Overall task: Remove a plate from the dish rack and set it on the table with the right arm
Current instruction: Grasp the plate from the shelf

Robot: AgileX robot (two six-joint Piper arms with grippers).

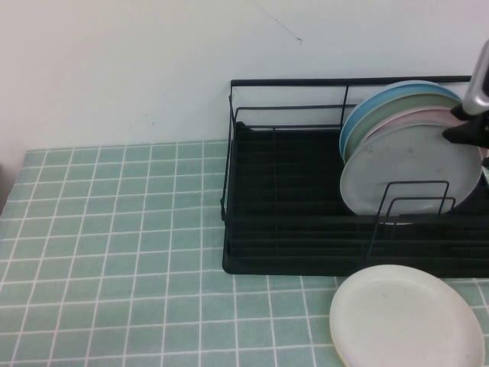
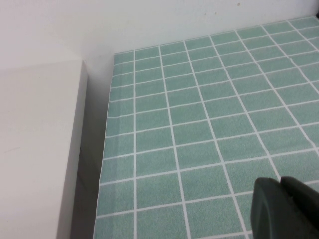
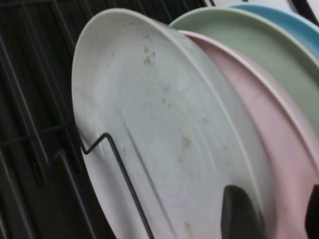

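Four plates stand in the black wire dish rack (image 1: 306, 199): round pale grey plate (image 1: 409, 170) foremost behind wire dividers (image 1: 409, 200), then pink (image 3: 279, 144), green (image 3: 259, 50), blue (image 3: 289, 20). Cream-white plate (image 1: 405, 317) lies on the mint-tiled counter (image 1: 114, 245). Right tool (image 3: 271, 211) straddles the grey rim, fingers spread; left tool (image 2: 286, 209), grip indeterminate, appears only at its wrist.

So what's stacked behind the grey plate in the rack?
Behind the grey plate, by the right gripper, stand a pink plate, a green plate and a blue plate. Only their upper edges show; anything behind the blue one is hidden.
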